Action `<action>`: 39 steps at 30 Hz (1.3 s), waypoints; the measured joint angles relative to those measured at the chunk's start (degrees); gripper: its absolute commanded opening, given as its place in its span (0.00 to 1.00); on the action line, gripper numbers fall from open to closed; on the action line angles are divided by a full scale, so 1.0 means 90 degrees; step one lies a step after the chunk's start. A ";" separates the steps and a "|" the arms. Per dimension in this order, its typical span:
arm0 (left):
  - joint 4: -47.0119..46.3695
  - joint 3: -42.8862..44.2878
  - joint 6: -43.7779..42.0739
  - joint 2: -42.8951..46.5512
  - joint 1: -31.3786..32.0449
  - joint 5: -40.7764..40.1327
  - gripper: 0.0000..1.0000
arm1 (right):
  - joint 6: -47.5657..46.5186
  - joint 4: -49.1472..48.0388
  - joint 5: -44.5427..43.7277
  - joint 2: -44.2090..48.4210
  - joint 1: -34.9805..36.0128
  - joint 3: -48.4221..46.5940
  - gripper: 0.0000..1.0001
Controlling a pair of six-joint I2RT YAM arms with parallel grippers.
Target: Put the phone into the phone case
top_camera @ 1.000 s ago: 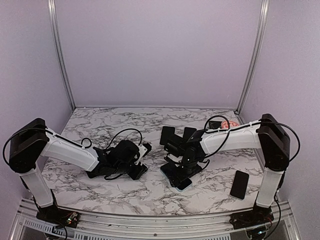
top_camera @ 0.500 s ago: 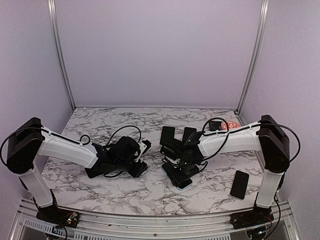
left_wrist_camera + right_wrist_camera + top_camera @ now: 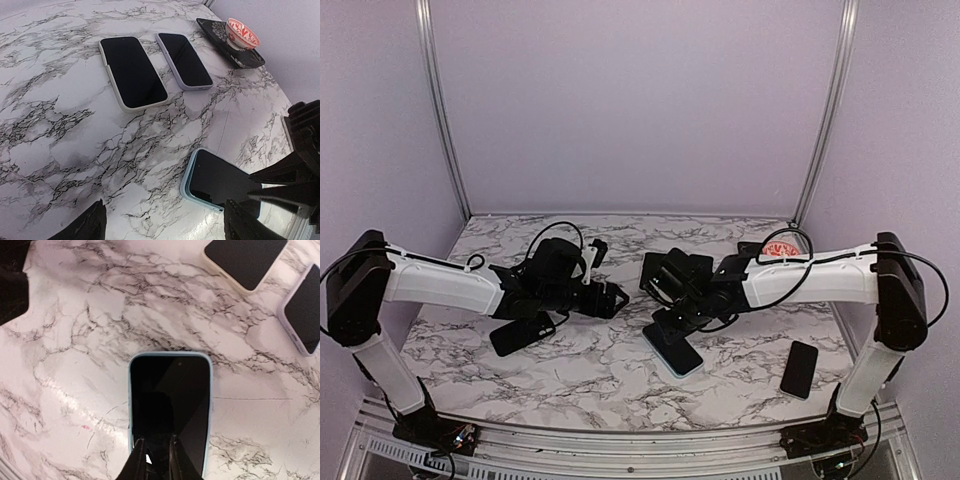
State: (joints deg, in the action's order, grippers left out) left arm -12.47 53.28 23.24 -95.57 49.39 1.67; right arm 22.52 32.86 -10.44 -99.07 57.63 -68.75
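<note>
Phone [image 3: 170,390]: seen lying flat and screen up at the middle of the worktop [image 3: 610,370], seated inside the case.
Phone case [image 3: 170,354]: pale blue, shown as a thin rim all round the dark screen, with its back laid on the marble.
Right hand [image 3: 156,439]: held directly over the near end of the phone. The fingers [image 3: 138,460] are drawn close together, with only a narrow slit left between them. The tips are not touching the glass.
Left hand [image 3: 162,212]: held low over the worktop on the left of the phone and apart from it. The fingers [image 3: 87,225] are spread wide and closed on nothing.
White-cased phone [image 3: 132,72]: laid screen up beyond the blue case, toward the back of the worktop.
Lilac-cased phone [image 3: 183,60]: laid just beside the white-cased phone, on its right. The two are set nearly parallel and are not touching.
Bowl [image 3: 241,34]: patterned in red and white, set on the plate at the back right.
Plate [image 3: 217,32]: dark and patterned, placed beyond the lilac-cased phone.
Black phone [image 3: 799,368]: laid alone at the right, near the base of the right arm and well apart from the other phones.
Dark flat object [image 3: 520,335]: laid on the marble below the left arm.
</note>
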 measured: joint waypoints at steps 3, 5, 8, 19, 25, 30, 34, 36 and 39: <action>-0.0231 0.0002 0.0401 -0.0075 -0.0114 0.0194 0.72 | -0.0032 0.0056 -0.0070 -0.0010 -0.0015 0.0000 0.29; -0.0323 0.0029 0.0571 -0.0238 -0.0131 0.0294 0.62 | -0.0032 0.0114 -0.0051 -0.0010 -0.0085 0.0000 0.33; -0.0374 0.0143 0.0656 -0.0668 -0.0109 0.0503 0.48 | -0.0085 0.0163 0.0102 -0.0010 -0.0359 0.0002 0.35; 0.0471 0.1848 -0.0389 -0.1870 0.0461 0.0474 0.17 | -0.0588 -0.0631 0.1846 -0.0204 -0.1428 0.0087 0.14; 0.1064 0.2091 -0.0765 -0.2062 0.0590 0.0430 0.13 | -0.0600 -0.0979 0.2552 -0.0454 -0.1430 0.0243 0.08; 0.1338 0.2062 -0.0908 -0.2297 0.0590 0.0435 0.13 | -0.0483 -0.1265 0.2883 -0.0646 -0.1491 0.0525 0.05; 0.1370 0.2176 -0.1035 -0.2382 0.0593 0.0427 0.13 | -0.0386 -0.1520 0.2982 -0.0690 -0.1506 0.0631 0.04; 0.1426 0.2249 -0.1076 -0.2429 0.0593 0.0432 0.11 | -0.0338 -0.1574 0.2963 -0.0687 -0.1508 0.0665 0.03; 0.1457 0.2254 -0.1197 -0.2441 0.0593 0.0476 0.07 | -0.0291 -0.1649 0.2888 -0.0670 -0.1518 0.0721 0.03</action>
State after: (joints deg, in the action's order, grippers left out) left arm 0.64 73.56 12.47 -117.54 54.72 5.96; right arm 19.90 18.02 15.55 -105.10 43.97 -62.26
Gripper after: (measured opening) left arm 0.102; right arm 0.035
